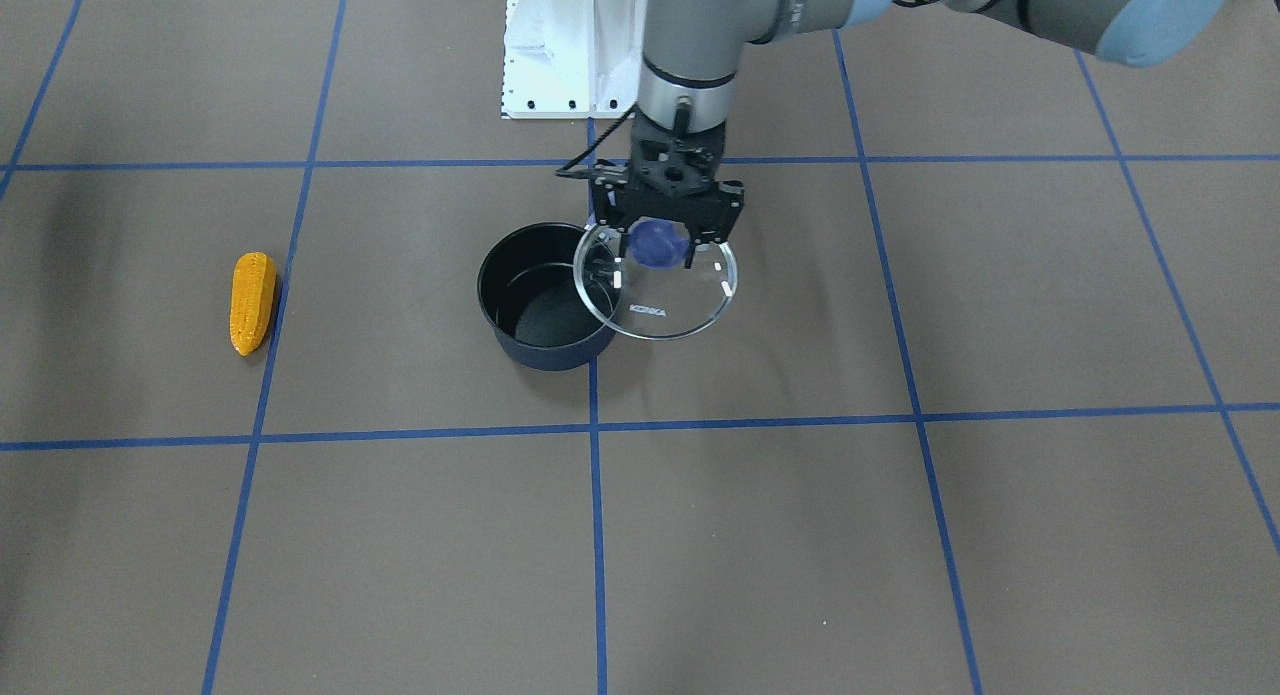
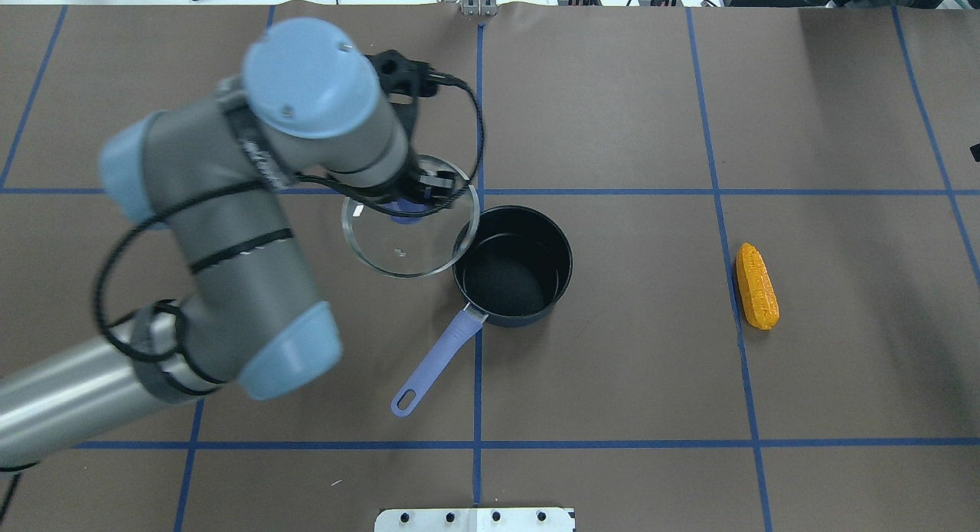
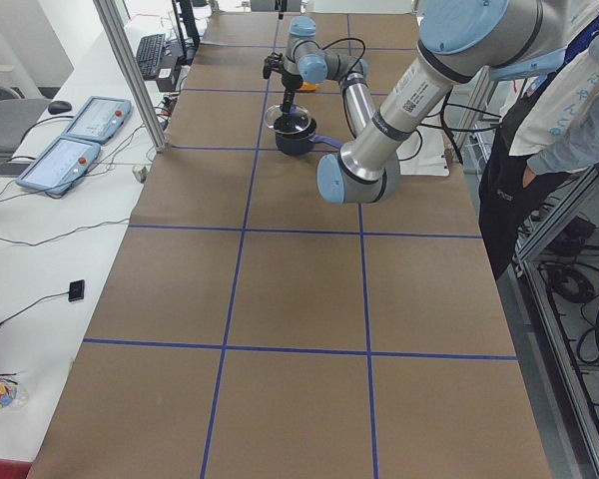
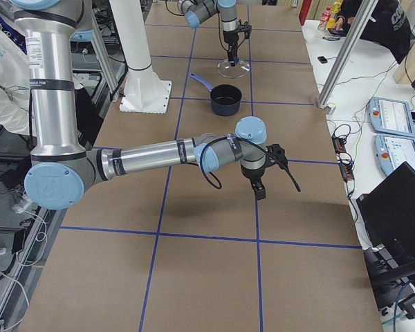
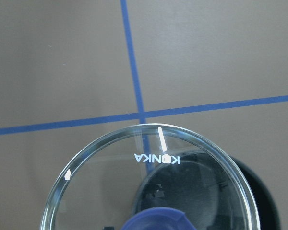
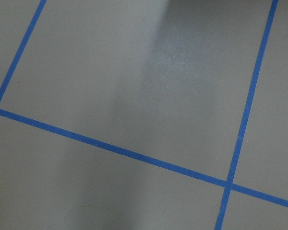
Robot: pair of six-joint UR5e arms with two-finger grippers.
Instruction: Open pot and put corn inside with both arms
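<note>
The dark pot (image 1: 548,353) stands open near the table's middle, and its blue handle (image 2: 432,363) points toward the robot. My left gripper (image 1: 657,247) is shut on the blue knob (image 1: 655,243) of the glass lid (image 1: 670,310). It holds the lid above the table beside the pot, on the robot's left, overlapping the rim in view. The lid (image 5: 149,191) fills the lower part of the left wrist view. The orange-yellow corn (image 2: 756,285) lies alone on the table, far to the pot's right. My right gripper (image 4: 259,190) hovers over bare table; I cannot tell whether it is open or shut.
The white base pedestal (image 1: 560,55) stands at the robot's side of the table. Blue tape lines form a grid on the brown table cover. People stand beside the table (image 3: 564,120). Control tablets (image 4: 394,117) lie on a side bench.
</note>
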